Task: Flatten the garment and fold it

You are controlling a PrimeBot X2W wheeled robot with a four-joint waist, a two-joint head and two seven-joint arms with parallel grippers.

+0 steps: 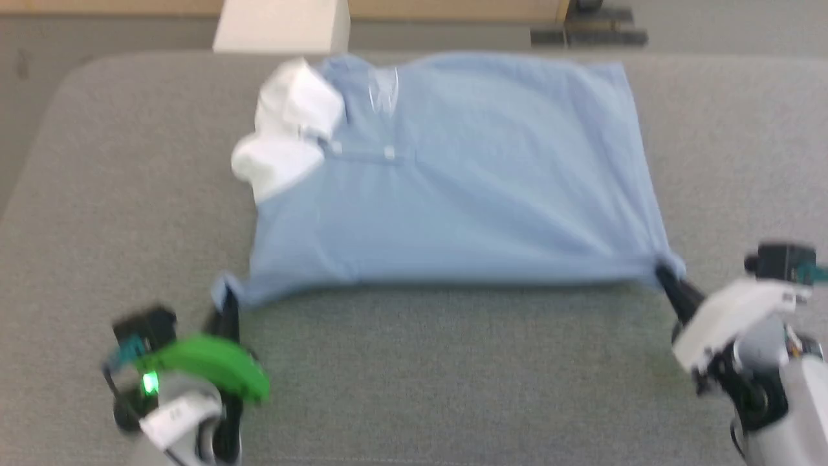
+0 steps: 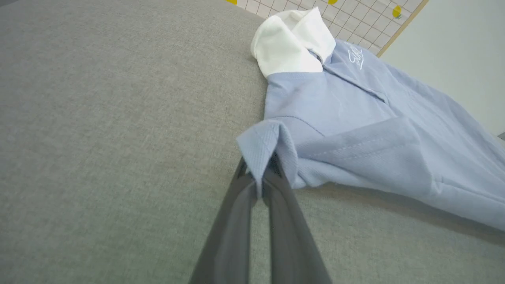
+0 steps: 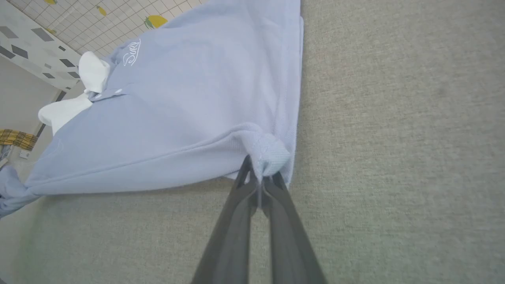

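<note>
Blue shirt [image 1: 453, 175] lies spread on grey counter [image 1: 453, 375]. Left jaws pinched shut on one near corner, right jaws on the other.

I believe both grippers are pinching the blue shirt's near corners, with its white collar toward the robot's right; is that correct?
Not quite: the head view shows the collar toward the robot's left. The left gripper and right gripper do pinch the near corners of the shirt.

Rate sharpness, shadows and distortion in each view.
Head view: blurred, the light blue cotton polo shirt smeared. Left wrist view: sharp, with a dark shadow under the shirt's lifted edge on the grey fabric surface. Right wrist view: sharp, fainter shadow, edges stretched.
</note>
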